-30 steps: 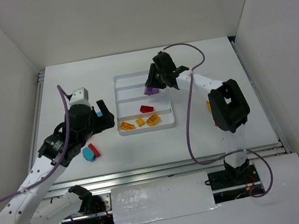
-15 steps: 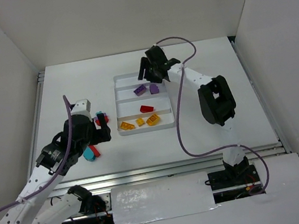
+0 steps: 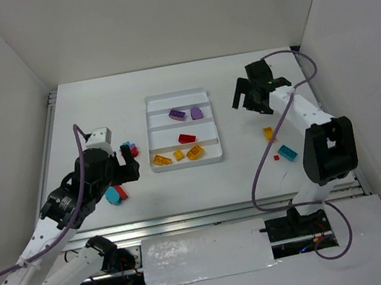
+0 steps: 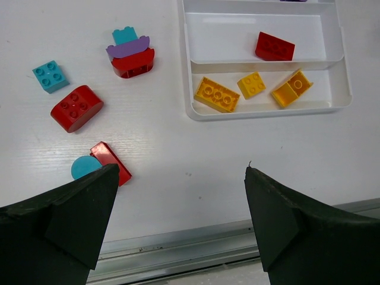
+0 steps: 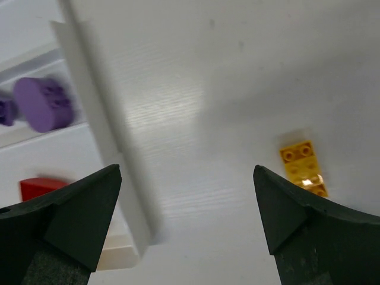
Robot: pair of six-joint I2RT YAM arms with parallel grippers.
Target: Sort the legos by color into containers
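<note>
The white tray (image 3: 151, 136) holds two purple legos (image 3: 177, 115) in its second compartment, a red one (image 3: 188, 138) in the third and three yellow ones (image 3: 179, 155) in the nearest. My right gripper (image 3: 250, 103) hangs open and empty just right of the tray; its wrist view shows the tray wall (image 5: 101, 130), a purple lego (image 5: 43, 104) and a loose yellow lego (image 5: 303, 166). My left gripper (image 3: 134, 163) is open and empty left of the tray, above bare table (image 4: 180, 171). Ahead of it lie a red rounded lego (image 4: 76, 107), a teal lego (image 4: 49, 76) and a teal-purple-red stack (image 4: 130, 54).
A flat red piece with a teal disc (image 4: 107, 163) lies by my left finger. Right of the tray lie a teal lego (image 3: 287, 152) and a tiny red piece (image 3: 276, 158). White walls enclose the table; a metal rail (image 4: 196, 249) runs along the near edge.
My right gripper opened and left a purple lego in the tray's second compartment, then swung right off the tray. My left arm drew back a little toward the near edge.
</note>
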